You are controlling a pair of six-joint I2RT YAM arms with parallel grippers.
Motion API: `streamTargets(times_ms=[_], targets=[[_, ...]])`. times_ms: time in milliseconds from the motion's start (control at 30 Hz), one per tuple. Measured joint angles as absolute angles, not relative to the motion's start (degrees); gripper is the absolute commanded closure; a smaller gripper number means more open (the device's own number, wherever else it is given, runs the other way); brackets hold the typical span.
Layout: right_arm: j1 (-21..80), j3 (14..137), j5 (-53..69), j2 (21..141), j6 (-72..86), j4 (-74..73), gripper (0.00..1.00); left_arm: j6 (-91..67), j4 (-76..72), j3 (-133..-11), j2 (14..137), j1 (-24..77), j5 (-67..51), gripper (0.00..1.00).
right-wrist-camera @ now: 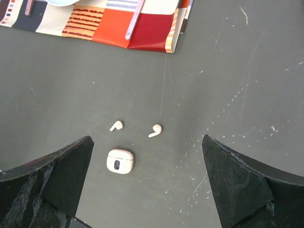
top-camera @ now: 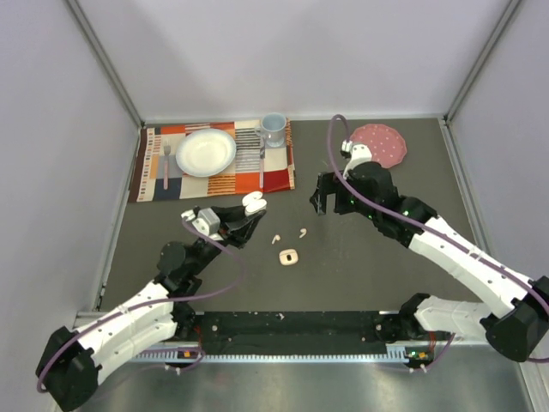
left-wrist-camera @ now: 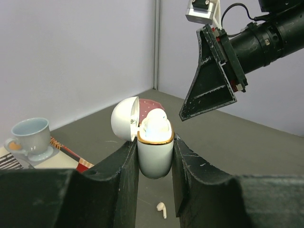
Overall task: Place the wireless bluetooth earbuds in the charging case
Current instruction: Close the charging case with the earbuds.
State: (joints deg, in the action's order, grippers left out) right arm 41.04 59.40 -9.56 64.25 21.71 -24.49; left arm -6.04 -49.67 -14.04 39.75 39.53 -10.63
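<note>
The left gripper (top-camera: 244,219) is clamped on the open charging case (left-wrist-camera: 155,161), which holds a seated earbud (left-wrist-camera: 155,121). The right gripper (right-wrist-camera: 146,142) hangs with fingers wide apart above the table (right-wrist-camera: 247,71), where a loose earbud (right-wrist-camera: 116,126) and a second earbud (right-wrist-camera: 155,130) lie near a closed case (right-wrist-camera: 120,160)

No legible text, brand, number or sign in any view. Faint marks on the opened charging case (left-wrist-camera: 154,156), frame centre, left wrist view: too small to read.
</note>
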Motion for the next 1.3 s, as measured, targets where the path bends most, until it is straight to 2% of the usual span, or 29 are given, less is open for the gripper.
streamTargets(times_ms=[200, 467, 800, 1300], targets=[[39.0, 59.3, -2.7, 64.2, 24.8, -23.6, 0.01, -7.2, -49.1, -14.0, 40.1, 39.5, -11.2, 1.00], [37.7, 58.5, 8.1, 64.7, 31.4, -14.7, 0.01, -8.6, -50.8, -14.0, 44.7, 39.5, -16.8, 1.00], [37.7, 58.5, 12.2, 68.1, 33.1, -11.1, 0.07, -9.6, -53.0, -14.2, 47.3, 39.5, -22.5, 1.00], [42.0, 58.8, 10.8, 71.3, 33.3, -9.3, 0.07, -10.8, -53.6, -17.0, 52.1, 39.5, -30.2, 1.00]])
